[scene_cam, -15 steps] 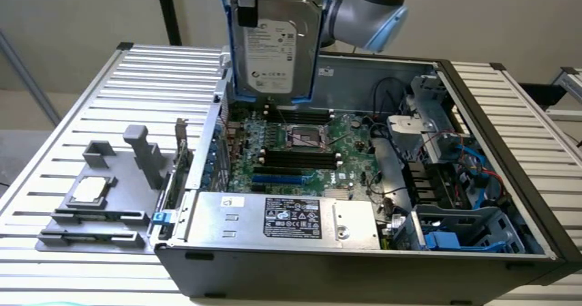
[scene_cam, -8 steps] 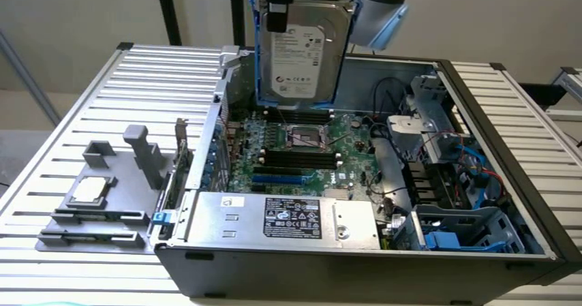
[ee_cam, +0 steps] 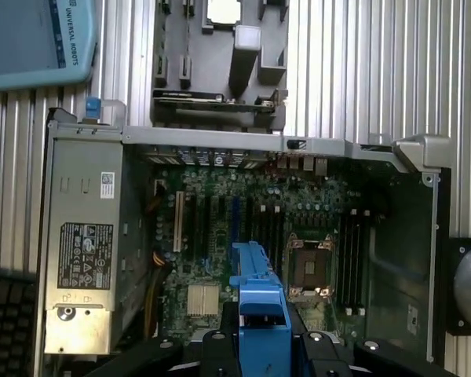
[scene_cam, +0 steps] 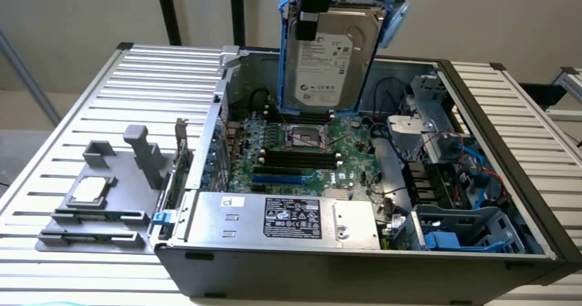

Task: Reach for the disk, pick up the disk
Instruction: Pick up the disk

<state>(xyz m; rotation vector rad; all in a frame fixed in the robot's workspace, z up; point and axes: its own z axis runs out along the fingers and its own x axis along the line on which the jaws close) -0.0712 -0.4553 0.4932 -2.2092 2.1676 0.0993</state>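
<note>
One silver-grey metal hard drive in blue plastic rails [scene_cam: 329, 57] hangs upright directly beneath our black gripper [scene_cam: 317, 9], which clasps its top edge above the open computer case [scene_cam: 491, 183].

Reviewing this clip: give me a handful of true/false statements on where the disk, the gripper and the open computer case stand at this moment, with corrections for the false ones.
1. The disk hangs upright above the open computer case. True.
2. The gripper is shut on the disk's upper edge. True.
3. The disk still sits in the drive bay at the case's corner. False: it is lifted clear, above the motherboard.
4. The disk's carrier rails are red. False: they are bright blue.
5. A grey fixture lies on the slatted table at the exterior view's left of the case. True.
6. The case's side panel is closed. False: it is open, with the power supply exposed.
</note>
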